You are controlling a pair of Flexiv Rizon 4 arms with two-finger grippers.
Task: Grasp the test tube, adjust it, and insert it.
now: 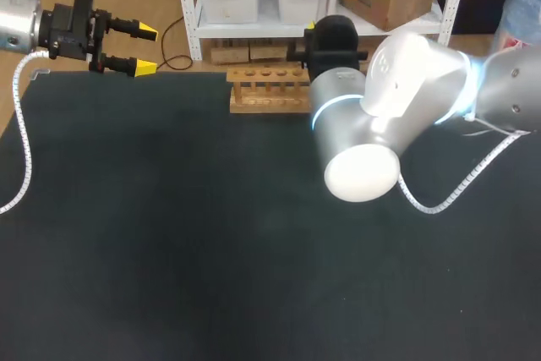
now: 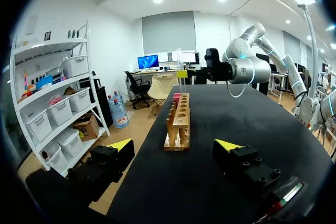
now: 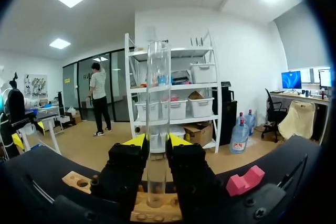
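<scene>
Your R hand [image 3: 157,141] pinches the clear test tube [image 3: 158,77] low down, fingers on both sides, tube upright. Tube's lower end sits at a hole in the wooden rack [image 1: 269,89], by the desk [image 1: 169,234] far edge. L hand [image 1: 144,50] is spread wide and empty, well apart from the rack.

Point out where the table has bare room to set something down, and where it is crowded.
Bare: the wide stretch of table in front of the wooden rack, running from below the left end effector across to the right arm. Crowded: the far edge, where the right end effector holds the test tube at the rack, a pink block beside it.
</scene>
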